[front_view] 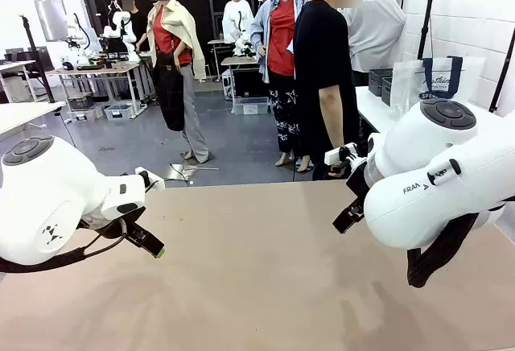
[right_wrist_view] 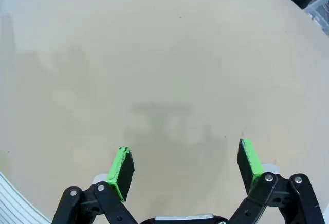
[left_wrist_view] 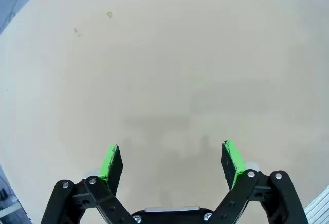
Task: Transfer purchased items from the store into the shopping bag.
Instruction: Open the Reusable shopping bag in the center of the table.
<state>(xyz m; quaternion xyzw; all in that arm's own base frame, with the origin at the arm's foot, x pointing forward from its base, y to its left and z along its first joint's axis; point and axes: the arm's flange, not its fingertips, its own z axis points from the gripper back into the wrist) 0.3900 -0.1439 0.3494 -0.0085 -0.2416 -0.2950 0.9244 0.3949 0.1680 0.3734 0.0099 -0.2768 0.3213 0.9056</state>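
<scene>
**Both grippers hanging wide and empty, the transfer not yet started**

The left gripper (left_wrist_view: 170,160) is holding its jaws spread as far as they go, with nothing between the green pads (left_wrist_view: 109,163) but plain tabletop (left_wrist_view: 164,70). The right gripper (right_wrist_view: 186,165) is doing the same, fully parted and gripping nothing.

The shopping bag (front_view: 438,77) is standing upright on a white side table (front_view: 372,111), beyond the right gripper and off to its outer side, well apart from it and farther yet from the left one. Just beside the bag, a dark grey basket (front_view: 379,82) is sitting (its lattice is too small to make out). The purchased items cannot be told from here, nor whether the bag has anything in it.

Judging by this, the whole task is waiting to be done: bag and basket are lying out of easy reach.

The tabletop is looking matte and tan, smooth, with faint specks. The bag is showing thin, cloudy plastic and flat navy straps. A person (front_view: 322,69) is standing across the table from the grippers.
</scene>
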